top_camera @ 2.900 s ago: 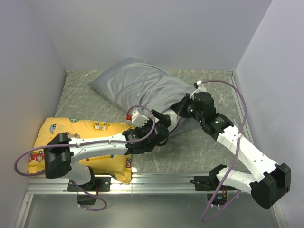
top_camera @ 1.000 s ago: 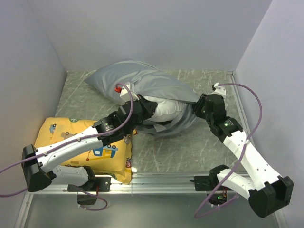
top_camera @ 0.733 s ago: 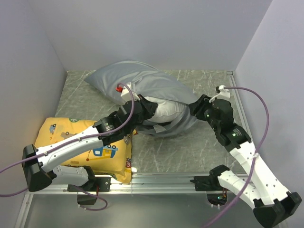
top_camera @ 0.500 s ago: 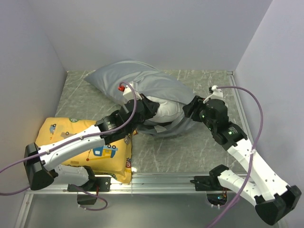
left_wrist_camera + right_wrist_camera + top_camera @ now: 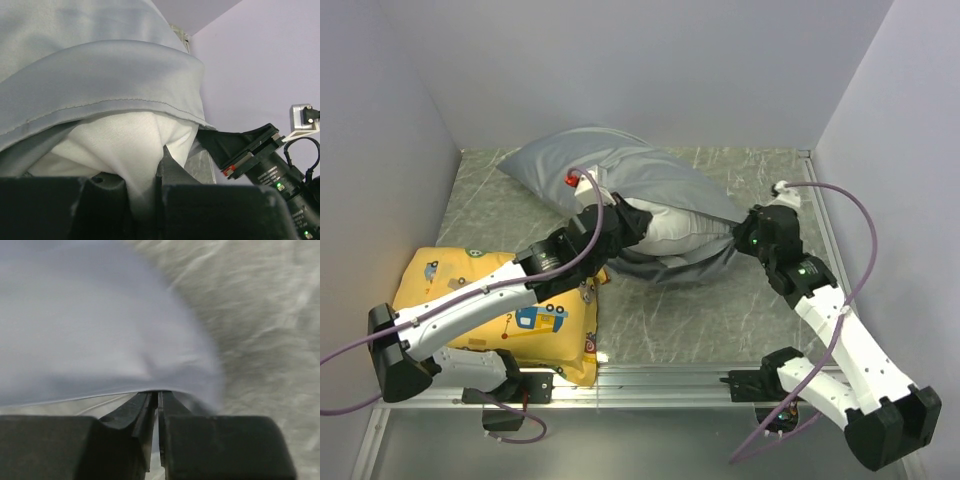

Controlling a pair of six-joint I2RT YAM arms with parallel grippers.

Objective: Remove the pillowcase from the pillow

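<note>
The grey pillowcase (image 5: 610,165) lies at the back of the table, its open end facing right. The white pillow (image 5: 672,226) bulges out of that opening. My left gripper (image 5: 628,222) reaches in from the left and is shut on a pinch of the white pillow (image 5: 125,145), under the overhanging pillowcase (image 5: 100,75) hem. My right gripper (image 5: 736,240) is at the opening's right end, shut on the edge of the pillowcase (image 5: 100,325). In the right wrist view the right gripper (image 5: 158,396) has its jaws nearly together, with a thin grey fold between them.
A yellow cushion (image 5: 500,305) printed with vehicles lies front left, under the left arm. Grey walls close in the marble-patterned table (image 5: 720,310) on three sides. A metal rail (image 5: 650,378) runs along the front edge. The right arm's black wrist (image 5: 260,155) shows in the left wrist view.
The right gripper stayed shut on the pillowcase's edge and drew it to the right. The left gripper closed on the pillow and rose, turning somewhat.
</note>
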